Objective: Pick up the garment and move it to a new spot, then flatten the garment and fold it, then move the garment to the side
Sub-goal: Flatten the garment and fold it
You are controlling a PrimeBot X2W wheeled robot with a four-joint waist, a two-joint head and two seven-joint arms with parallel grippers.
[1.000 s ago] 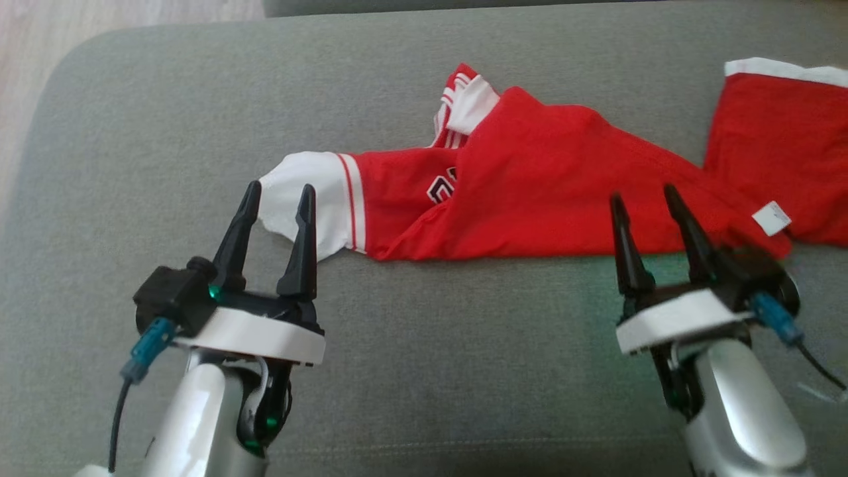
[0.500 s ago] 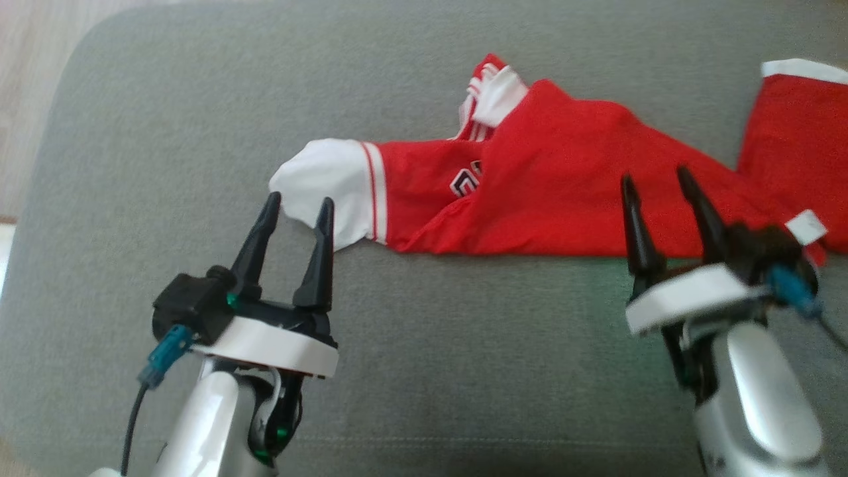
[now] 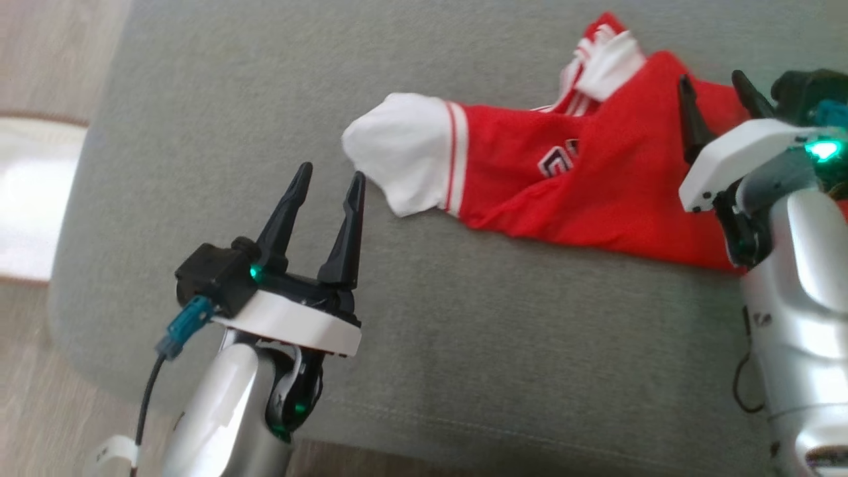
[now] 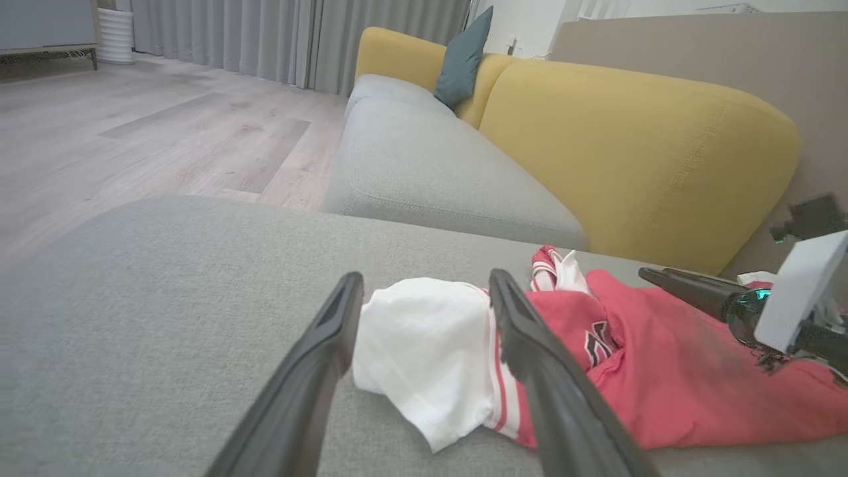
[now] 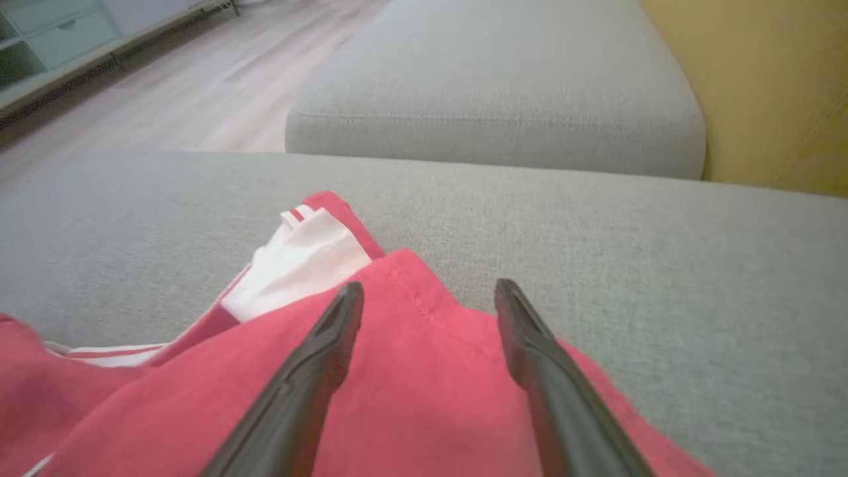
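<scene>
Left gripper (image 3: 332,171) and right gripper (image 3: 710,77), both apart and empty, bracket the crumpled garment (image 3: 596,192), well in from the cushion's (image 3: 464,318) near edge; lifting, flattening and folding seemingly all lie ahead.

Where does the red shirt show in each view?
Head view: shirt at upper right, on the grey cushion.
Left wrist view: shirt at lower right.
Right wrist view: shirt along the bottom.
Shared landmark: its striped white fold.

Soft, even daylight, with only faint shadows on the grey cushion (image 3: 464,344). Something on the floor (image 3: 33,199) at the head view's left edge glares white. The right gripper (image 5: 429,286) blurs up close.
</scene>
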